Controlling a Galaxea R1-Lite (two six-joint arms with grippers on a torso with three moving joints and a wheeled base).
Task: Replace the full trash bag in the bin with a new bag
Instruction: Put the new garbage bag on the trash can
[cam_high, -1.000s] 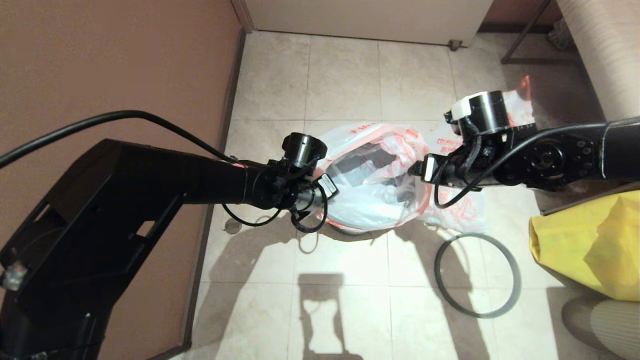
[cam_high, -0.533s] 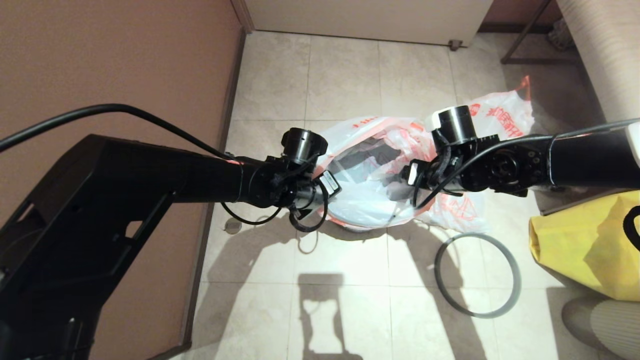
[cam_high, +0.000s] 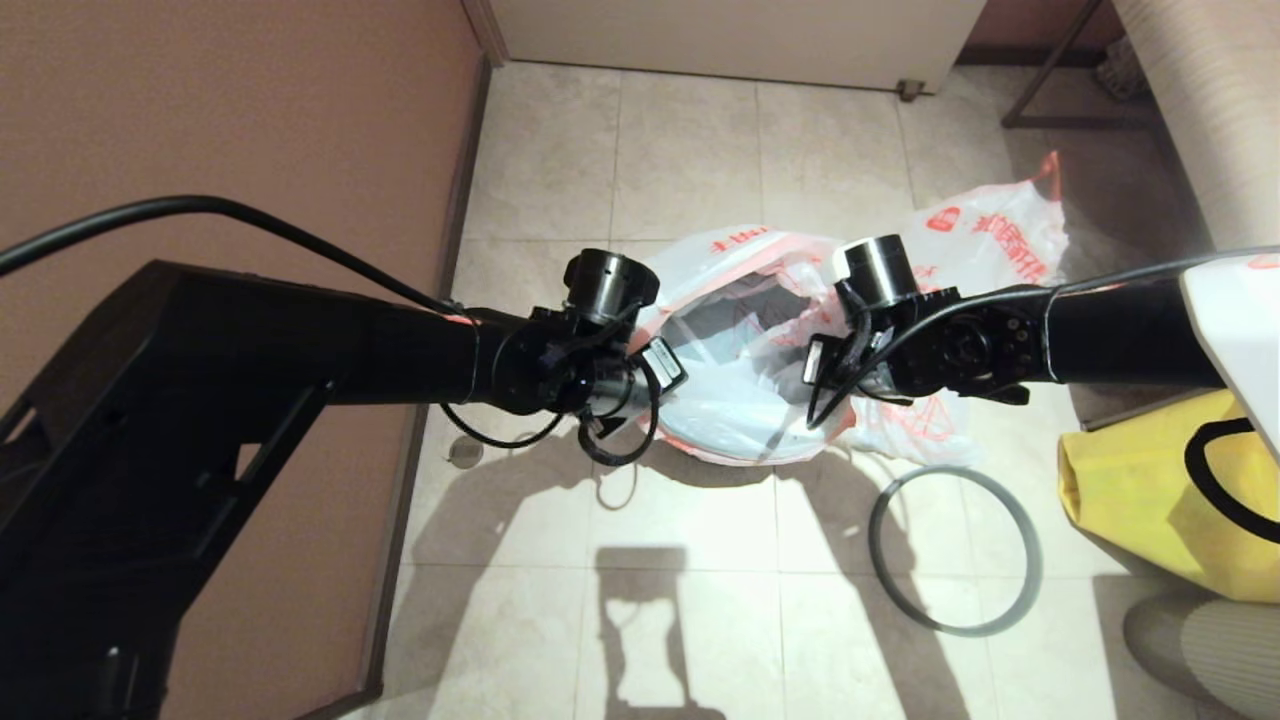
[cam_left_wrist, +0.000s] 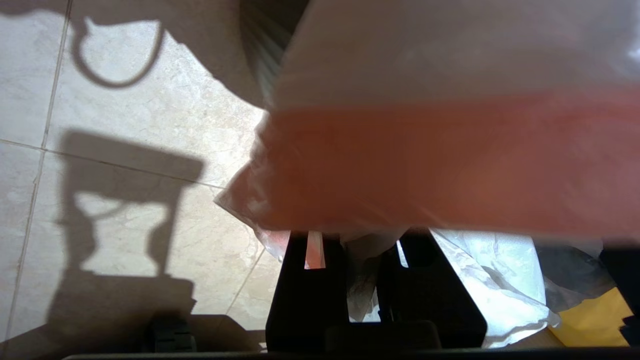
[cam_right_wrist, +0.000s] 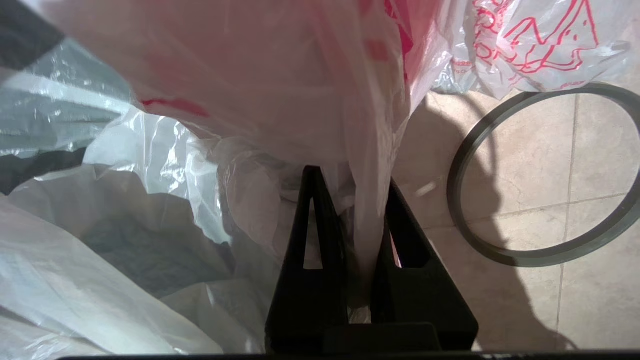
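The thin white see-through printed full trash bag (cam_high: 745, 380) hung between both arms, above the tiled floor. The left gripper (cam_left_wrist: 362, 280) pinched its red-edged rim; the right gripper (cam_right_wrist: 367, 270) clamped its opposite edge. The grey ring rim (cam_high: 955, 550) lay on the floor nearby.

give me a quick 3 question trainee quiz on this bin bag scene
1. True or false: the grey ring rim sits on the bin.
2. Which tools grip the full trash bag? A) left only B) right only C) both
3. Fill in: the new bag lies on the ____.

Key:
1. False: it lies apart on the floor tiles.
2. C: the left tool and the right tool each pinch its plastic.
3. Floor, behind the right arm.
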